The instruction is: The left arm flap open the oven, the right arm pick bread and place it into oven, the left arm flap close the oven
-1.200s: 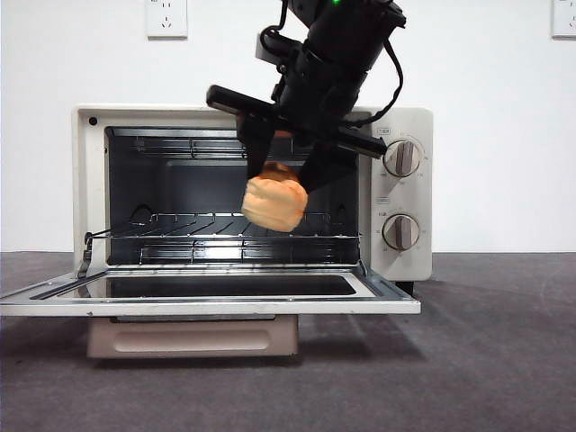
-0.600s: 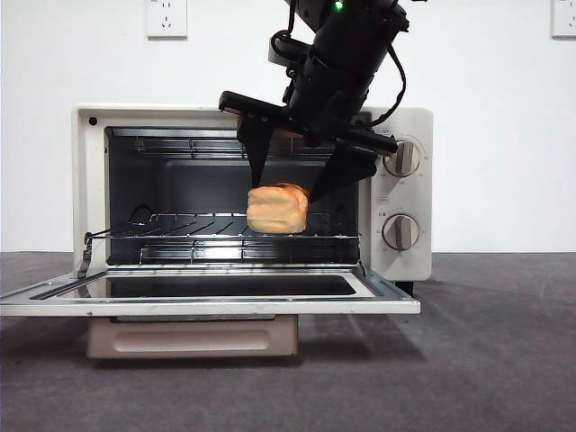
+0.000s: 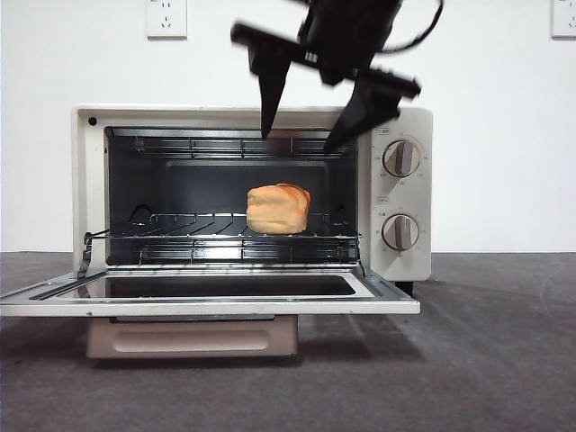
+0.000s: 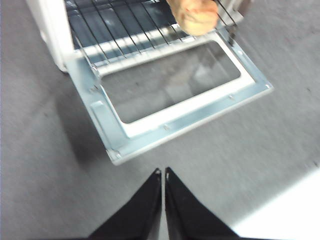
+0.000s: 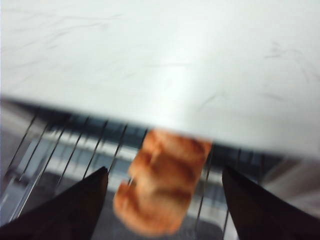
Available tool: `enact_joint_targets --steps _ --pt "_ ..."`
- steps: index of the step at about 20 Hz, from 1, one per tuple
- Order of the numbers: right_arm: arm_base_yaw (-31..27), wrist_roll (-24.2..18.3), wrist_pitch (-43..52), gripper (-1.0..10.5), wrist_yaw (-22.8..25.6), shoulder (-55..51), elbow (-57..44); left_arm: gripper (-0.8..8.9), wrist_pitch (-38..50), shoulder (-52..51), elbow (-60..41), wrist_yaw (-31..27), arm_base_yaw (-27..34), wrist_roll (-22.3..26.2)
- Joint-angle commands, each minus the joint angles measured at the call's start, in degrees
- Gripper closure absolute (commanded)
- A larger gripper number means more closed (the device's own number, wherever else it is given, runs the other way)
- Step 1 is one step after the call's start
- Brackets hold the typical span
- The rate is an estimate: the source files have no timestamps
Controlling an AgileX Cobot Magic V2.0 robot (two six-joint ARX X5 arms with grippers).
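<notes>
The cream-white oven (image 3: 405, 193) stands with its door (image 3: 207, 297) flapped down flat. The golden bread (image 3: 278, 208) lies on the wire rack (image 3: 180, 220) inside, right of centre. My right gripper (image 3: 297, 135) is open and empty, raised in front of the oven's top edge above the bread; its view shows the bread (image 5: 162, 182) between and beyond its spread jaws. My left gripper (image 4: 163, 172) is shut and empty, above the table in front of the open door (image 4: 170, 117), and sees the bread (image 4: 197, 17) on the rack.
Two round knobs (image 3: 401, 157) sit on the oven's right panel. Grey table (image 3: 486, 360) surrounds the oven. A white wall with sockets (image 3: 166, 18) stands behind.
The right gripper set the bread on the rack, opened, and has risen up and out of the oven. The bread stays on the rack.
</notes>
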Motion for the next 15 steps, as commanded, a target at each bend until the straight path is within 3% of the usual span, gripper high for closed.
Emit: enact_joint_targets --steps 1,6,10,15 --pt "2.16 -4.94 -4.59 5.9 -0.07 -2.89 1.33 7.98 3.17 0.09 -1.33 -0.52 -0.13 -1.05" --pt "5.53 -12.24 -17.70 5.9 0.07 -11.41 1.29 8.00 12.61 0.66 -7.10 -0.50 0.70 -5.27" --pt "5.99 -13.66 -21.49 5.9 -0.13 -18.71 -0.61 8.01 19.65 3.08 -10.97 5.33 5.18 -8.00" --pt "5.99 -13.64 -21.07 5.9 -0.11 -30.86 -9.27 8.01 27.39 8.83 -13.68 13.68 15.39 -8.70"
